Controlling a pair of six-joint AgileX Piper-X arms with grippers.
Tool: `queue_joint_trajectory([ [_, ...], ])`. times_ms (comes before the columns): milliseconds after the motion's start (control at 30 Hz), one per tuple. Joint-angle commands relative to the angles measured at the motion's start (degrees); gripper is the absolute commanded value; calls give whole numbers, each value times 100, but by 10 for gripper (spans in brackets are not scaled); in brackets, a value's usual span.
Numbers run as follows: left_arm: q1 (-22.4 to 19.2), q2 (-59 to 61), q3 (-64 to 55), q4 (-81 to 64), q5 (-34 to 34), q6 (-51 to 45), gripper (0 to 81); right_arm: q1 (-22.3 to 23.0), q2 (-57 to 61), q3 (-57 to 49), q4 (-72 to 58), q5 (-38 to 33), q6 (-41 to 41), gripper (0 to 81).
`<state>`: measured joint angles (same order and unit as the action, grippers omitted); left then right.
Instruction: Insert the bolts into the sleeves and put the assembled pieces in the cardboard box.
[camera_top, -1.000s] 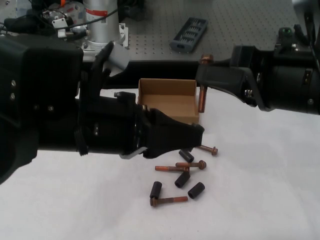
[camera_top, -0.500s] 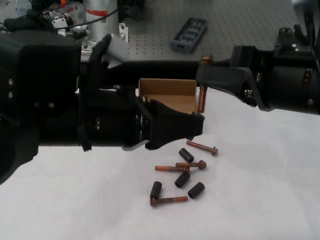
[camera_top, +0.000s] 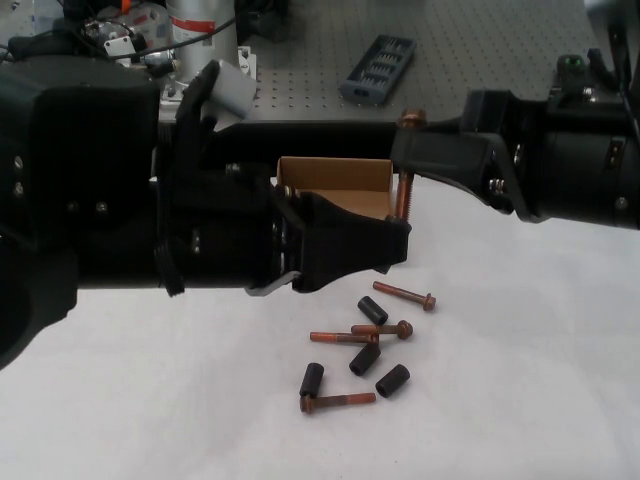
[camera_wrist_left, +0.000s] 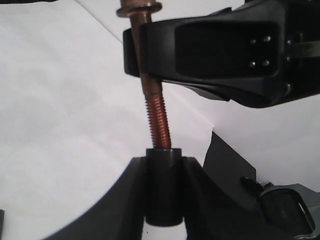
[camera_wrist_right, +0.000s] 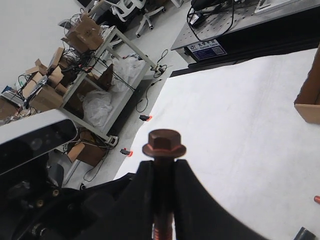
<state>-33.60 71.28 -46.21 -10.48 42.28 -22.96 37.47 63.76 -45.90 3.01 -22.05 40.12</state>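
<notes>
In the left wrist view my left gripper (camera_wrist_left: 162, 172) is shut on a black sleeve (camera_wrist_left: 162, 195) held upright. Straight above it, my right gripper (camera_wrist_left: 150, 55) is shut on a copper bolt (camera_wrist_left: 152, 95) that hangs head up, its threaded tip touching the sleeve's mouth. The right wrist view shows the bolt's hex head (camera_wrist_right: 163, 143) sticking out between the right gripper's fingers (camera_wrist_right: 140, 195). From the high view, both grippers meet at the right front corner of the open cardboard box (camera_top: 335, 180), with the bolt (camera_top: 404, 200) vertical beside the left gripper (camera_top: 395, 242).
On the white cloth in front of the box lie several loose bolts (camera_top: 405, 294) and black sleeves (camera_top: 364, 359). A grey tool case (camera_top: 378, 68) sits on the perforated bench behind. The left arm's bulk covers the back of the cloth's left half.
My left gripper has risen and moved toward the box, bringing the sleeve up under the bolt. The right arm has kept still.
</notes>
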Motion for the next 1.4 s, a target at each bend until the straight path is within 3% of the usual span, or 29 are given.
queue_joint_trajectory([
  [0,-13,-85,-35,-255,133,-62,6,-34,2,-31,-80,-80,18,29],
  [567,96,-85,-35,-376,47,-97,6,-23,-55,-18,-38,349,534,29],
  [1033,203,-85,-35,-474,-160,-203,6,2,-155,-17,-80,455,351,29],
  [1367,203,-85,-35,-474,120,-323,6,2,-166,-17,-301,349,-361,29],
])
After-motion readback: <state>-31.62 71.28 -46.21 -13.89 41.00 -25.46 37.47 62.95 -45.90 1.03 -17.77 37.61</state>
